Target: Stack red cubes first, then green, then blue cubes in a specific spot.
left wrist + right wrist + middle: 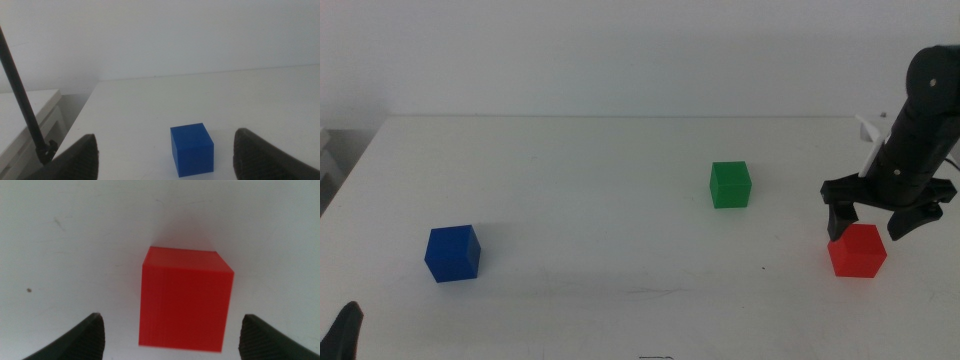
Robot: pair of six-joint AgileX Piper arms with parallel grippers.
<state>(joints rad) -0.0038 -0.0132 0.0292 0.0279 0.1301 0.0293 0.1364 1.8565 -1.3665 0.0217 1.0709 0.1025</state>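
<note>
The red cube rests on the white table at the right, and my right gripper hangs open just above and behind it, one jaw to each side. The right wrist view shows the red cube centred between the spread jaws, untouched. A green cube sits a little right of the table's middle. The blue cube lies at the front left. My left gripper waits at the bottom left corner, open, and its wrist view has the blue cube ahead between the jaws.
The white table ends at a pale wall behind. A thin dark rod and a white ledge stand off the table's left side in the left wrist view.
</note>
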